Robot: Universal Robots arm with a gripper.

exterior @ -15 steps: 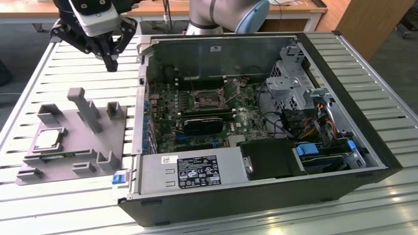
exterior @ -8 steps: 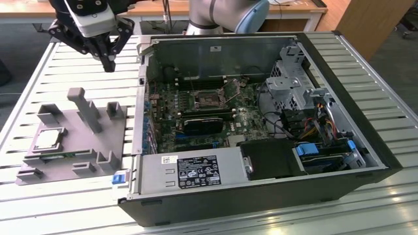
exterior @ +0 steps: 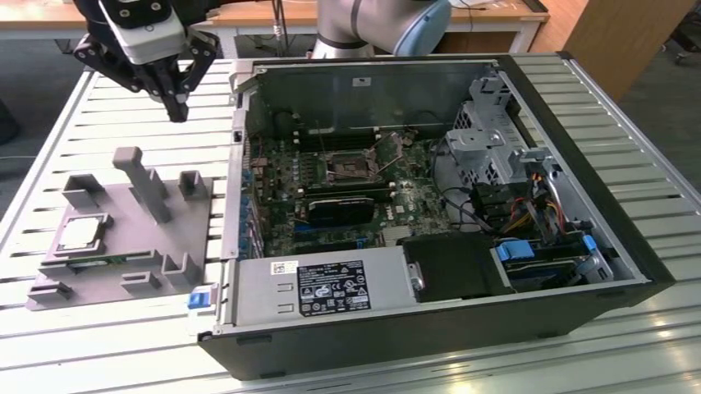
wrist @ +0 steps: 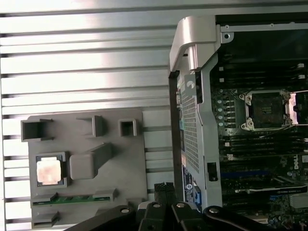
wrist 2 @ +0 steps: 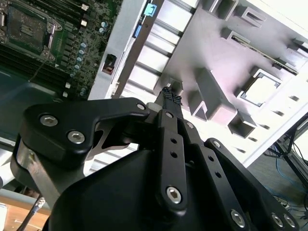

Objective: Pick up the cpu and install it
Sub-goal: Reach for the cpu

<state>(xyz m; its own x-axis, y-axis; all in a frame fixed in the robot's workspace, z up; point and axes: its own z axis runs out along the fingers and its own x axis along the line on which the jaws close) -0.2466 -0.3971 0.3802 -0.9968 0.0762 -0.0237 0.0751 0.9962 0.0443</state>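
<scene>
I judge the step in hand to be the approach for the pick. The black multi-link hand (exterior: 176,113) hangs above the white slatted metal worktop (exterior: 143,123), near a corner of the open black computer case (exterior: 438,336). Its fingers are clenched together on nothing.

The cpu (exterior: 82,234), a small flat square chip with a shiny silver top, lies flat in a recess of the grey plastic fixture plate (exterior: 104,201), well apart from the hand. In the first wrist view the cpu (wrist: 49,171) sits just beside a grey upright block (wrist: 86,163).

To do this step well, I would:
- release the fingers before any descent;
- centre the hand over the chip, fingers square to two opposite edges;
- descend vertically, clear of the tall posts;
- grip the rim lightly and keep the chip level.

The black square socket (exterior: 348,168) on the green motherboard appears uncovered.
</scene>
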